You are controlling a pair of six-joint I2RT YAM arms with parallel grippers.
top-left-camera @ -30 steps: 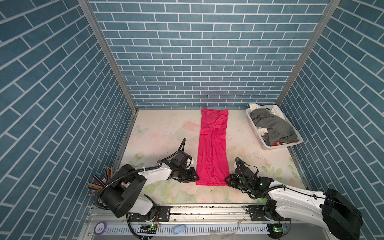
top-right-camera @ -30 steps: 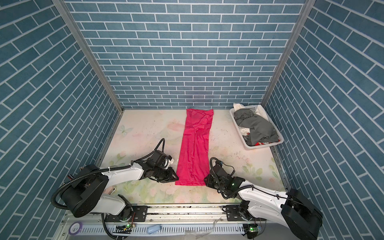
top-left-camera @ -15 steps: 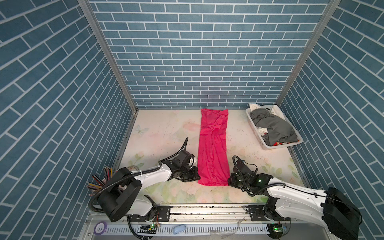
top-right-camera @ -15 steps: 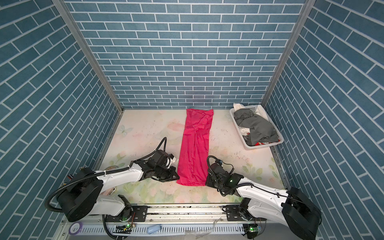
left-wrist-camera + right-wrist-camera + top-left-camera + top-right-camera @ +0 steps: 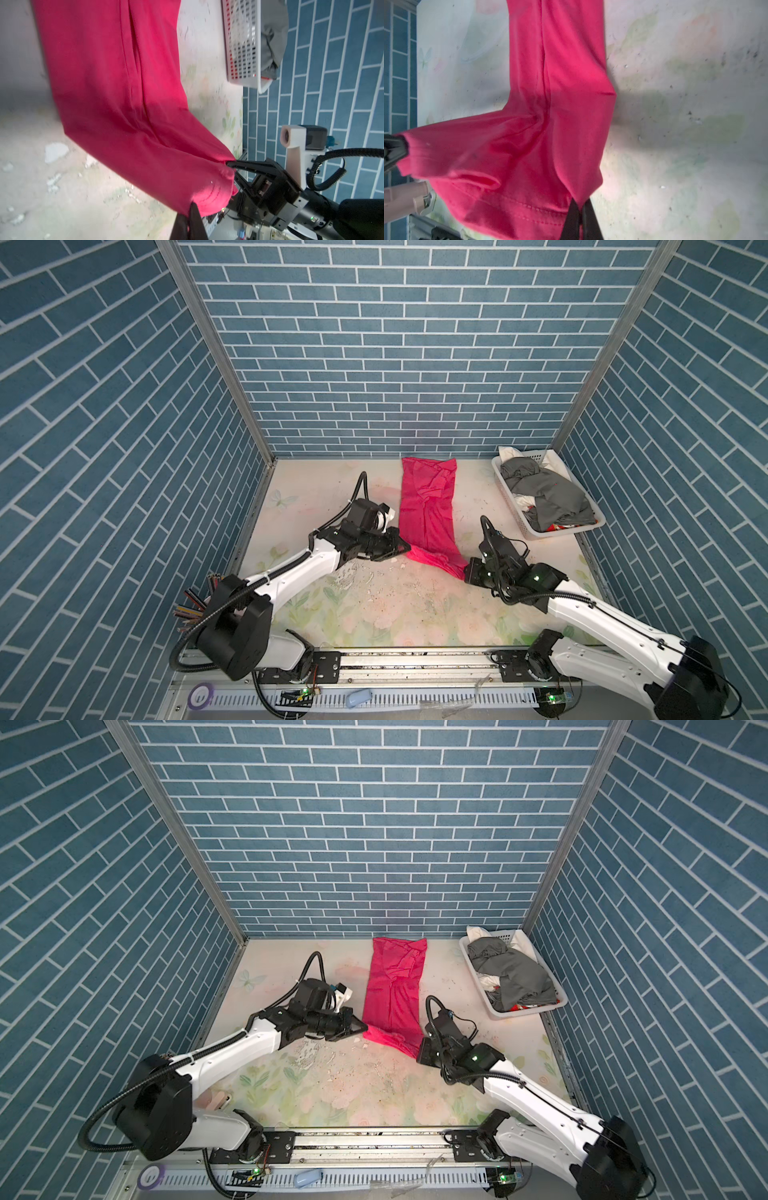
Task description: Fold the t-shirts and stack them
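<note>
Your left hand was clenched on one near corner of the pink shirt and your right hand on the other, with the hem slung between them. Beyond both hands the shirt lay flat on the surface. A grey shirt sat heaped in the basket, well beyond your right hand.

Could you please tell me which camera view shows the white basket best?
A top view: the whole white basket shows, with grey garments heaped inside. The left wrist view shows the basket only as one slotted wall, cut off; the right wrist view misses it.
</note>
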